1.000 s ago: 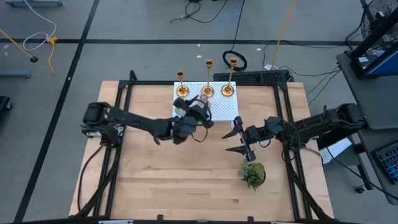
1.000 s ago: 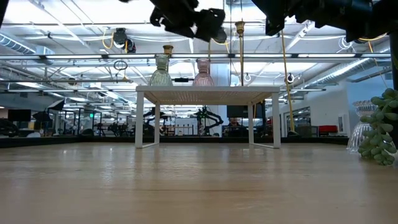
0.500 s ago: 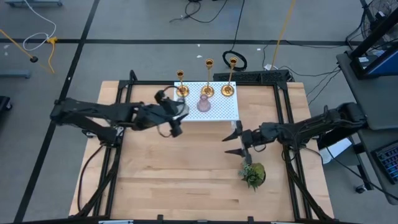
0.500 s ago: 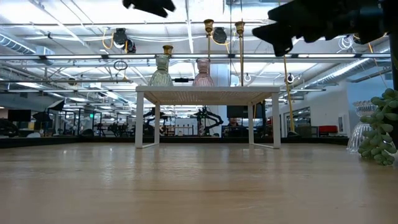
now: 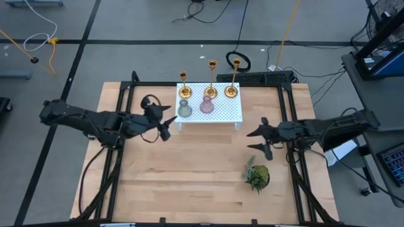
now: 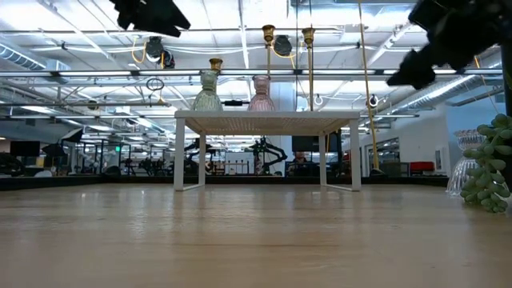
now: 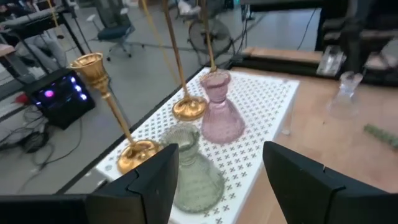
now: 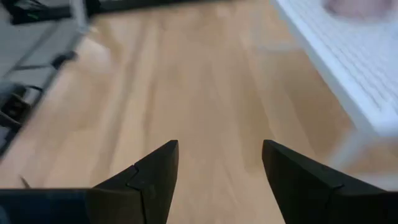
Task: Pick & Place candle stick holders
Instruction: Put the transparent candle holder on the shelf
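Note:
Three gold candle stick holders [image 5: 183,92] [image 5: 211,92] [image 5: 231,91] stand upright on their round bases along the far edge of a white perforated stand [image 5: 224,112]. They also show in the left wrist view [image 7: 138,152] [image 7: 188,109] and the low view [image 6: 268,34]. My left gripper [image 5: 166,123] is open and empty, just left of the stand. My right gripper [image 5: 261,140] is open and empty above the table, right of the stand.
A greenish glass vase [image 5: 184,110] and a pink one [image 5: 206,105] stand on the stand in front of the holders. A small green plant [image 5: 257,177] and a clear glass vase [image 6: 460,172] stand at the table's near right. Bare wood lies in front of the stand.
My left gripper has drawn back from above the stand toward the table's left edge, empty. My right gripper has moved toward the table's right edge. The holders and vases have stayed in place.

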Robot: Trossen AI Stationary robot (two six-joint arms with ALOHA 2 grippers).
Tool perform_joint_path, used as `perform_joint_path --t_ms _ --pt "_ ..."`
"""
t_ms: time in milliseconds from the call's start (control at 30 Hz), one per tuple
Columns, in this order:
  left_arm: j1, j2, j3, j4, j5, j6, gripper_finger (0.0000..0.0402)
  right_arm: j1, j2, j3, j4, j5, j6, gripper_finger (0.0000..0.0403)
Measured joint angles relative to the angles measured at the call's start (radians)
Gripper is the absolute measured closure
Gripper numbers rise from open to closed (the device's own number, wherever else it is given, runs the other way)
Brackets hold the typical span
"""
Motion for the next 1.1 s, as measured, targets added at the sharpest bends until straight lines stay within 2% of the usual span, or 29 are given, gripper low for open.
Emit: perform_joint_path --t_ms 167,300,533,767,1100 --pt "0.0 -0.043 -0.068 0.098 0.025 0.001 0.0163 0.0 -0.078 0.0 -0.279 0.091 0.188 0.0179" --pt "0.0 -0.051 -0.073 0.104 0.025 0.001 0.0163 0.0 -0.095 0.0 -0.432 0.094 0.311 0.0179" --pt "0.0 -0.05 -0.073 0.107 0.026 0.0 0.0163 0.0 -0.095 0.0 -0.492 0.041 0.311 0.0179" --pt "0.0 -0.05 -0.073 0.107 0.026 -0.002 0.0163 0.0 -0.087 0.0 -0.619 0.037 0.436 0.0179" --pt "0.0 -0.05 -0.073 0.104 0.026 0.003 0.0163 -0.001 -0.082 0.0 -0.681 -0.005 0.48 0.0179"
